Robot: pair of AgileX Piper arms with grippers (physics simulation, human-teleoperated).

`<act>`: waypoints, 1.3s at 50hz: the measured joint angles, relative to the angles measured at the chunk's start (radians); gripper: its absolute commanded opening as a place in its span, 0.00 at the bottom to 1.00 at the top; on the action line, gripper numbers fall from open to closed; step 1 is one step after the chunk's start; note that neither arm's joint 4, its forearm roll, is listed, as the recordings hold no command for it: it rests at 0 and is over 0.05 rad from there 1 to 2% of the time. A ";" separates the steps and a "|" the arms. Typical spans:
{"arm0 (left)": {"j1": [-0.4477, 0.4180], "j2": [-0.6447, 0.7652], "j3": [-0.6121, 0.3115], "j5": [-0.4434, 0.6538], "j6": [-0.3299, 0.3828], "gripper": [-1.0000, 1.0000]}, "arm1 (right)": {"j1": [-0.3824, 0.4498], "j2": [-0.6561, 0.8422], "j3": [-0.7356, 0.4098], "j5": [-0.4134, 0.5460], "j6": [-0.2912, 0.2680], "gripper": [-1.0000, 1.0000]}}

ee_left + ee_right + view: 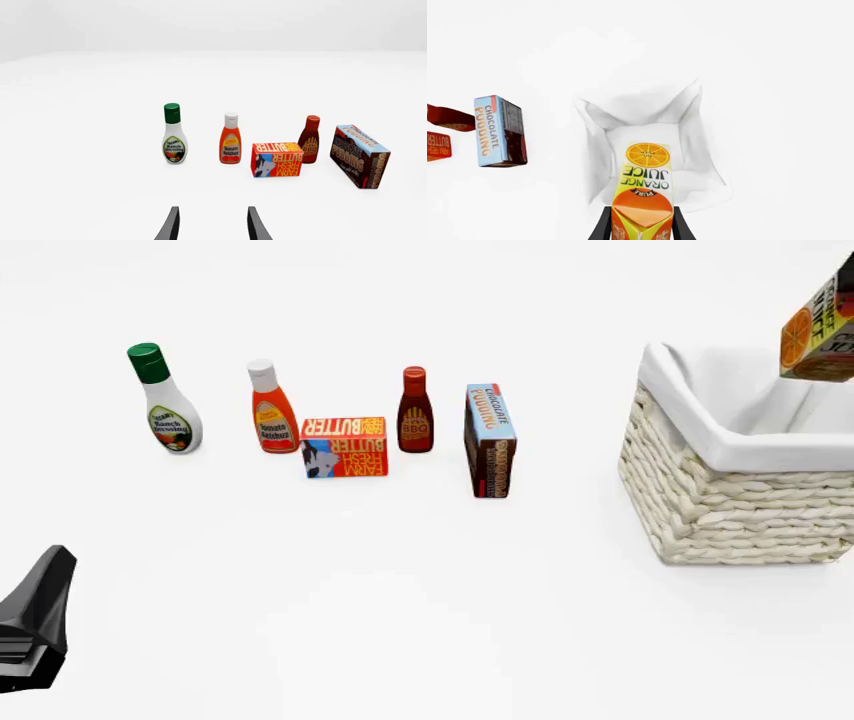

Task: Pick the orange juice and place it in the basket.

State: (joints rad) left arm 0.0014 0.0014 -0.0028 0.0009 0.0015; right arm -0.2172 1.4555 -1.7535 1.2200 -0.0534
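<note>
The orange juice carton (642, 195) sits between the fingers of my right gripper (640, 227), which is shut on it. It hangs above the open mouth of the cream wicker basket (594, 125), with its bottom end toward the white liner. In the front view the carton (819, 328) shows at the upper right edge, above the basket (727, 505); only a sliver of the right gripper itself is in that view. My left gripper (212, 227) is open and empty, low and short of the row of groceries. Part of the left arm (34, 625) shows at the front left.
A row of groceries stands left of the basket: ranch dressing bottle (166, 400), ketchup bottle (272, 408), flat butter box (344, 447), BBQ sauce bottle (415, 410), chocolate pudding box (489, 440). The pudding box stands nearest the basket, with a gap between them.
</note>
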 measured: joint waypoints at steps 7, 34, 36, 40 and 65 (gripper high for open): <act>0.000 0.000 0.000 0.000 0.000 1.00 | 0.008 0.031 -0.014 0.000 0.011 0.00; 0.000 0.000 0.000 0.000 0.000 1.00 | 0.018 0.119 -0.050 0.000 0.044 0.00; 0.000 0.000 0.000 0.000 0.000 1.00 | 0.016 0.122 -0.052 0.000 0.044 0.00; 0.000 0.000 0.000 0.000 0.000 1.00 | 0.013 0.129 -0.054 0.000 0.046 0.00; 0.000 0.000 0.000 0.000 0.000 1.00 | 0.000 0.173 -0.066 0.000 0.052 0.00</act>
State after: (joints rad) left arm 0.0014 0.0015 -0.0028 0.0010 0.0015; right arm -0.2174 1.6285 -1.8198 1.2200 -0.0017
